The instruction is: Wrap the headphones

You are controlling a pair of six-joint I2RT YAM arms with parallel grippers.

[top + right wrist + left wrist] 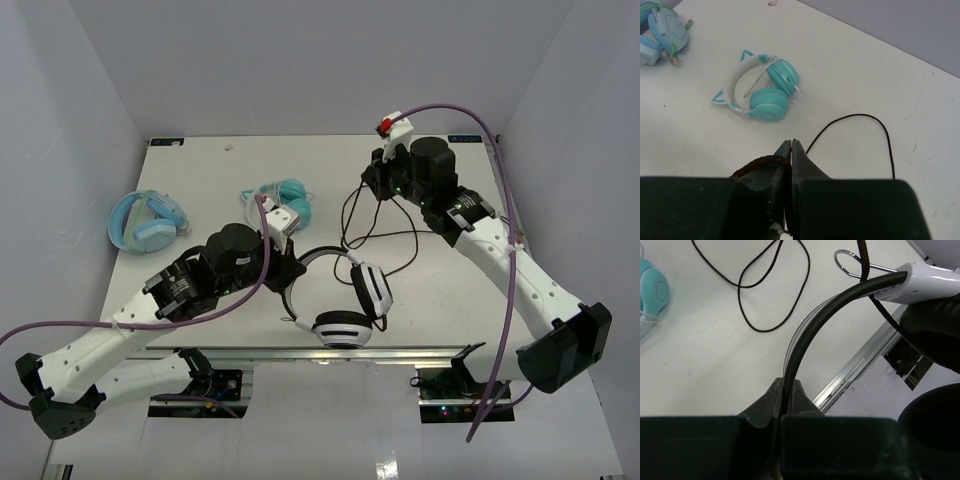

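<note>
Left hand grips the headphones by their headband

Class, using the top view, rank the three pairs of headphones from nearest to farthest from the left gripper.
1. The black-and-white headphones: headband clamped in the left gripper, by the table's near edge.
2. The teal cat-ear headphones: just beyond the gripper, mid-table.
3. The light-blue headphones: far left of the table.

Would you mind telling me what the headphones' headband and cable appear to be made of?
The headband seems smooth black plastic or rubber, slightly shiny, edged by a clear strip. The cable seems braided fabric, matte: a woven brownish texture shows close up.
</note>
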